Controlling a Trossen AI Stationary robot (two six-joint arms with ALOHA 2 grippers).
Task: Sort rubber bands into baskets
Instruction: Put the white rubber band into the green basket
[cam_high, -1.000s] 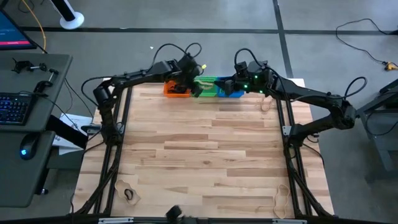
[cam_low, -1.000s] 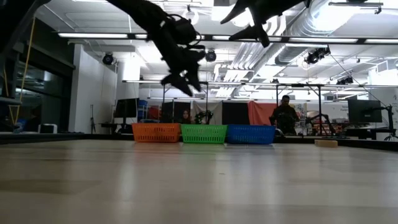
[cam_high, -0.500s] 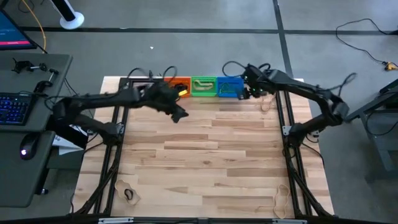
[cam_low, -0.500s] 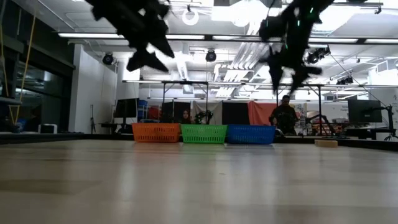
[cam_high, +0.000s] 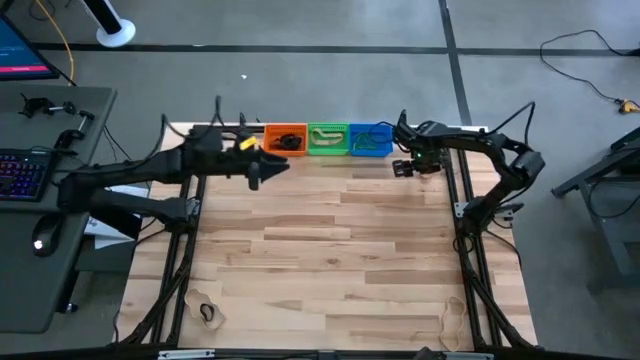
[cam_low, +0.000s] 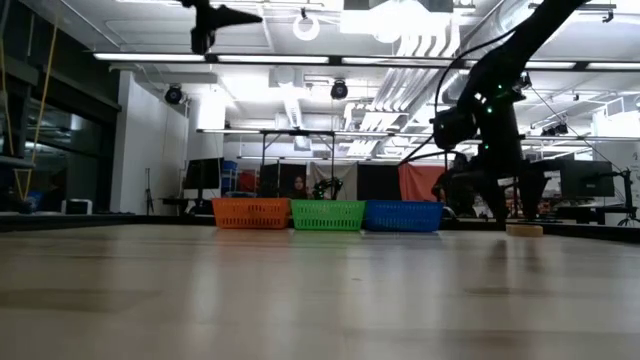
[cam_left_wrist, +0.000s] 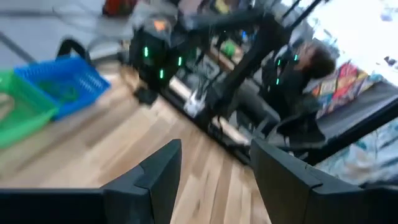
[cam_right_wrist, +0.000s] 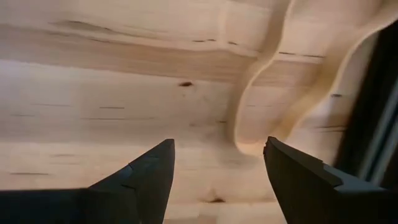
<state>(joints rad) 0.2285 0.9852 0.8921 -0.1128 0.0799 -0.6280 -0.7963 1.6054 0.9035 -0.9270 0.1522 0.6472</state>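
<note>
- Your right end effector (cam_right_wrist: 217, 180) hung low over the counter (cam_high: 330, 260) near its far right edge, fingers spread and empty, with a tan rubber band (cam_right_wrist: 273, 81) lying flat just ahead, probably lined up for a pickup.
- Your left end effector (cam_left_wrist: 214, 180) was raised, released and empty, near the orange basket (cam_high: 285, 140).
- The green basket (cam_high: 327, 138) and blue basket (cam_high: 371, 139) stood in the same row, touching, along the far edge.
- More rubber bands (cam_high: 207, 313) lay near the front corners.
</note>
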